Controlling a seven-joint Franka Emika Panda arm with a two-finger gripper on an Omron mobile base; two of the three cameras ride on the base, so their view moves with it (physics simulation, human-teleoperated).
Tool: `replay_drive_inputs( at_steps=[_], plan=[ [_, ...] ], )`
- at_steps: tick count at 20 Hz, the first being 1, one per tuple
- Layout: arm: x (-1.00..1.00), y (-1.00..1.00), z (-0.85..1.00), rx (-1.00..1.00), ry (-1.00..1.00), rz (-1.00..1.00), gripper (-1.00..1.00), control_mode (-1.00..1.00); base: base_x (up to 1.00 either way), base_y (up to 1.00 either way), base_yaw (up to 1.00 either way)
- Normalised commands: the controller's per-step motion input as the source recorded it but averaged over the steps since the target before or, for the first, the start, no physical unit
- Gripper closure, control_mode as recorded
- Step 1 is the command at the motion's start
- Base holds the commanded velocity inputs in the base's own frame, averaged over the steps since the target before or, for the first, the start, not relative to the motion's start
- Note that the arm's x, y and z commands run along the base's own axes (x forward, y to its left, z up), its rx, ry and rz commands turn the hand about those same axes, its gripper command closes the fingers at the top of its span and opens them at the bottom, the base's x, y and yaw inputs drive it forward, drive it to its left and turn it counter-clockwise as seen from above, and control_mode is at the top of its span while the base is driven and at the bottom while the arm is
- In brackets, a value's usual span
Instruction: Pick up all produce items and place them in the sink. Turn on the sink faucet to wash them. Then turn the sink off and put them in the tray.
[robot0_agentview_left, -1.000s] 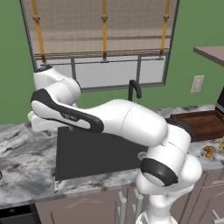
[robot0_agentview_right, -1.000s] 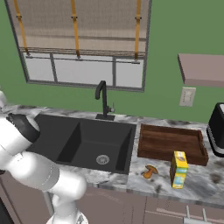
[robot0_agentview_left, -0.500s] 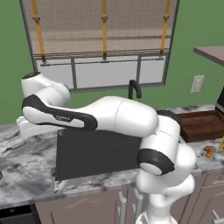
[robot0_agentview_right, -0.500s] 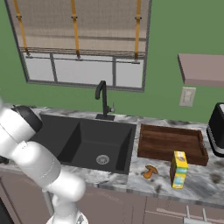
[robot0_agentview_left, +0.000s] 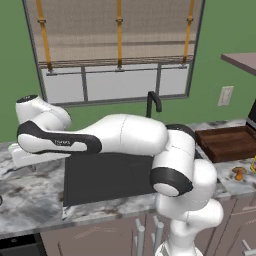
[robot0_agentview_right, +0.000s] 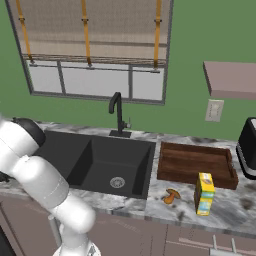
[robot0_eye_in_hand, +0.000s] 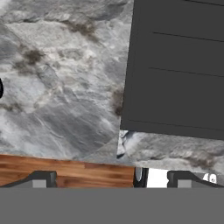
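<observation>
Marble counter (robot0_eye_in_hand: 57, 87) fills my hand cam w/ sink (robot0_eye_in_hand: 179, 65) edge alongside; gripper (robot0_eye_in_hand: 111, 179) hangs over counter left of the basin, jaws spread wide, nothing btwn them. Orange produce piece (robot0_agentview_right: 171, 196) sits at counter's front edge, right of sink, just before tray (robot0_agentview_right: 195, 164), beside yellow carton (robot0_agentview_right: 204, 193). Faucet (robot0_agentview_right: 118, 114) at sink's back edge.

Matte black sink (robot0_agentview_right: 100, 160), dark brown tray (robot0_agentview_right: 196, 164) (wood-grained), grey-veined marble counter (robot0_eye_in_hand: 65, 100), orange produce (robot0_agentview_right: 171, 196).
</observation>
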Motion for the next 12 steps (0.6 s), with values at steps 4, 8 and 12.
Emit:
replay_drive_inputs(
  at_steps=[4, 8, 12],
  plan=[
    [0.00, 0.31, -0.23, 0.00, 0.01, -0.01, -1.00, -1.00, 0.00, 0.00, 0.00],
    [0.05, 0.37, -0.17, 0.00, 0.00, -0.02, -1.00, -1.00, 0.00, 0.00, 0.00],
    [0.05, 0.36, -0.06, 0.00, 0.03, -0.01, -1.00, -1.00, 0.00, 0.00, 0.00]
  ],
)
